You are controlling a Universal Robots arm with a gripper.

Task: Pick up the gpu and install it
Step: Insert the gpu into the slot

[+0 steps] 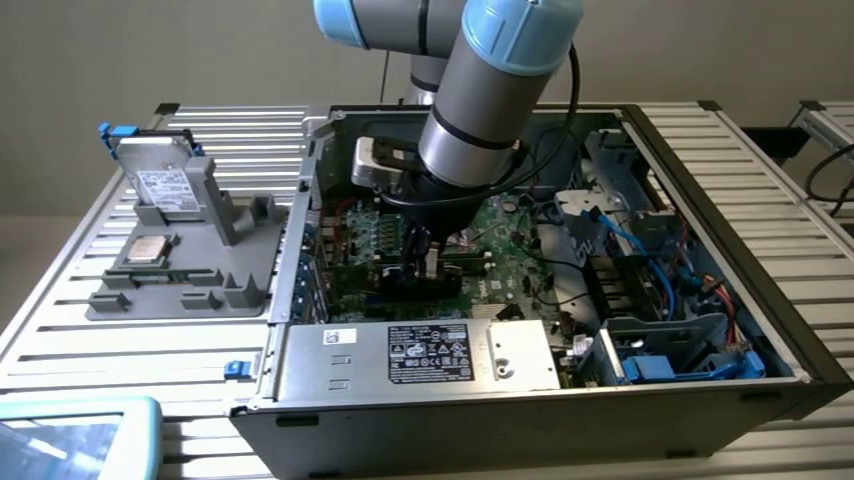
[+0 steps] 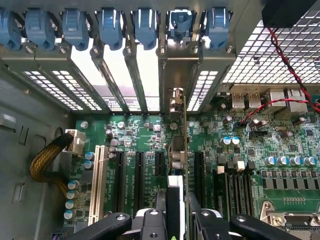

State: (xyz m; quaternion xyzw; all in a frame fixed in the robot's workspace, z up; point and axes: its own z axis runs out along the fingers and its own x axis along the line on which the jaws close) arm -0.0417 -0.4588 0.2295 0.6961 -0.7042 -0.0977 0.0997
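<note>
Now we are holding the gpu (image 2: 185,150) edge-on between the partly closed fingers of the gripper (image 2: 177,220), just above the motherboard (image 2: 140,135); any tilt risks missing the slot ahead and jamming its bracket.

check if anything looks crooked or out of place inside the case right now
Nothing stands out. The gpu stands edge-on and upright over the motherboard, its bracket lined up with a rear slot opening, gripped by the gripper. Cables sit clear of it.
</note>
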